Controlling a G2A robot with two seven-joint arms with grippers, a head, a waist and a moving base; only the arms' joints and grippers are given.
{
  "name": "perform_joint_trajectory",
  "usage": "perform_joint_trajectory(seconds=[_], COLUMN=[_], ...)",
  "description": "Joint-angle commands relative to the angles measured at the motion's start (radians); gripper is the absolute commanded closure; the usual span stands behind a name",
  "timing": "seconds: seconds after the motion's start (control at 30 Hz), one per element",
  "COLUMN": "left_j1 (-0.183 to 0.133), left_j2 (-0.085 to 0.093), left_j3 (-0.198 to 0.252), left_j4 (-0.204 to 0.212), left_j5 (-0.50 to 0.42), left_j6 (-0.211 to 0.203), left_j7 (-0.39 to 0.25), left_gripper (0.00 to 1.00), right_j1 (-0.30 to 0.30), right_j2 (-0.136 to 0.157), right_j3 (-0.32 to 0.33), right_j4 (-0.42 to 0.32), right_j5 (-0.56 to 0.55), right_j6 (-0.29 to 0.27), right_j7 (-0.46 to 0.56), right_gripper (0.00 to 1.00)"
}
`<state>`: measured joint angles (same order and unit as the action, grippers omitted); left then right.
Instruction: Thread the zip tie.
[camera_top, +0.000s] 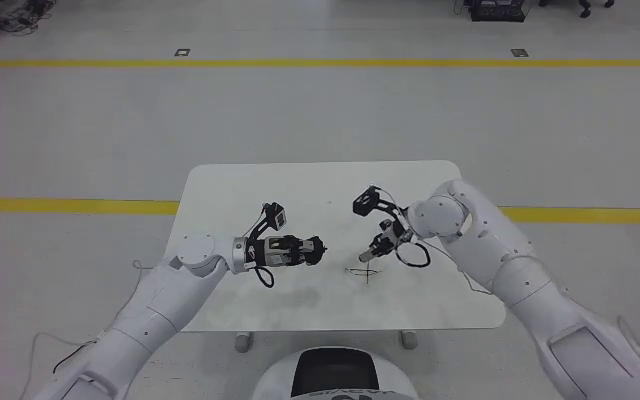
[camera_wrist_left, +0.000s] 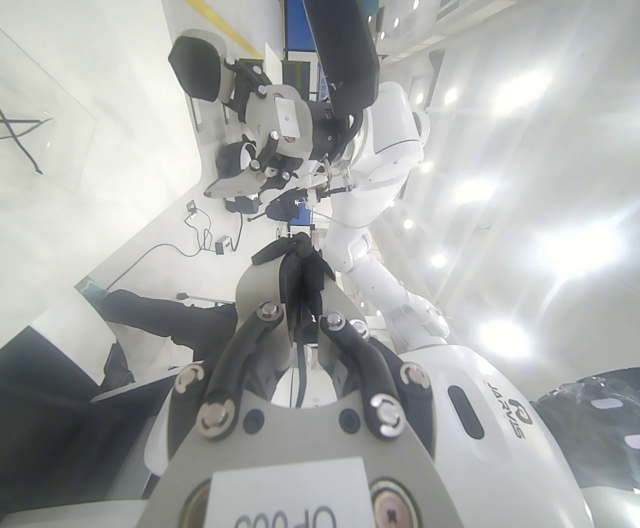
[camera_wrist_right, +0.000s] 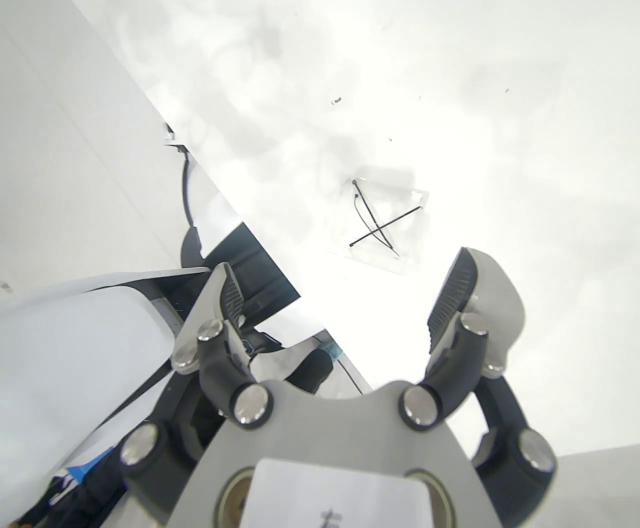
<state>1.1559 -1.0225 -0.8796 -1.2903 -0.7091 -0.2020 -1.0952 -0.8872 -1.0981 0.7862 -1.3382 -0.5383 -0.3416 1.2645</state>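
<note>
Lying crossed near table (camera_top: 320, 190) middle, zip ties (camera_top: 363, 270), right gripper (camera_top: 366, 256) beside

Table (camera_top: 300, 190): white, smooth, faint sheen.
Zip ties (camera_wrist_right: 375, 225): thin black plastic, matt.
Sheet (camera_wrist_right: 415, 192) under them: clear, glossy.
Right gripper (camera_wrist_right: 345, 272): matt grey frame, polished metal pins, black ribbed pads (camera_wrist_right: 450, 295) that look like rubber.
Left gripper (camera_wrist_left: 300, 260): same grey frame, tips in ragged black cloth-like stuff.
Arm shells (camera_top: 500, 250): glossy white plastic.
</note>
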Motion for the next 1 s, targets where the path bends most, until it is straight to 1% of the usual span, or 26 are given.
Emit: perform_joint_trajectory(seconds=[0.0, 0.1, 0.17, 0.27, 0.33, 0.37, 0.67, 0.7, 0.77, 0.87, 0.97], left_j1=[0.000, 0.000, 0.000, 0.000, 0.000, 0.000, 0.000, 0.000, 0.000, 0.000, 0.000], left_j2=[0.000, 0.000, 0.000, 0.000, 0.000, 0.000, 0.000, 0.000, 0.000, 0.000, 0.000], left_j3=[0.000, 0.000, 0.000, 0.000, 0.000, 0.000, 0.000, 0.000, 0.000, 0.000, 0.000], left_j4=[0.000, 0.000, 0.000, 0.000, 0.000, 0.000, 0.000, 0.000, 0.000, 0.000, 0.000], left_j5=[0.000, 0.000, 0.000, 0.000, 0.000, 0.000, 0.000, 0.000, 0.000, 0.000, 0.000], left_j6=[0.000, 0.000, 0.000, 0.000, 0.000, 0.000, 0.000, 0.000, 0.000, 0.000, 0.000], left_j7=[0.000, 0.000, 0.000, 0.000, 0.000, 0.000, 0.000, 0.000, 0.000, 0.000, 0.000], left_gripper=[1.00, 1.00, 1.00, 1.00, 1.00, 1.00, 1.00, 1.00, 1.00, 1.00, 1.00], right_j1=[0.023, 0.061, 0.082, 0.114, 0.133, 0.140, 0.140, 0.132, 0.131, 0.143, 0.171], right_j2=[-0.002, -0.004, -0.007, -0.013, -0.016, -0.016, -0.016, -0.016, -0.015, -0.017, -0.020], right_j3=[-0.023, -0.071, -0.103, -0.164, -0.219, -0.229, -0.229, -0.234, -0.262, -0.303, -0.361], right_j4=[-0.003, 0.005, 0.024, 0.049, 0.051, 0.062, 0.062, 0.051, 0.038, 0.030, 0.045], right_j5=[-0.023, -0.055, -0.064, -0.066, -0.071, -0.069, -0.069, -0.077, -0.130, -0.150, -0.153], right_j6=[0.002, 0.002, 0.002, 0.002, 0.002, 0.002, 0.002, 0.002, 0.002, 0.002, 0.002], right_j7=[0.007, 0.010, 0.003, -0.024, -0.042, -0.050, -0.050, -0.068, -0.056, -0.055, -0.070], right_gripper=[0.00, 0.00, 0.00, 0.00, 0.00, 0.00, 0.00, 0.00, 0.00, 0.00, 0.00])
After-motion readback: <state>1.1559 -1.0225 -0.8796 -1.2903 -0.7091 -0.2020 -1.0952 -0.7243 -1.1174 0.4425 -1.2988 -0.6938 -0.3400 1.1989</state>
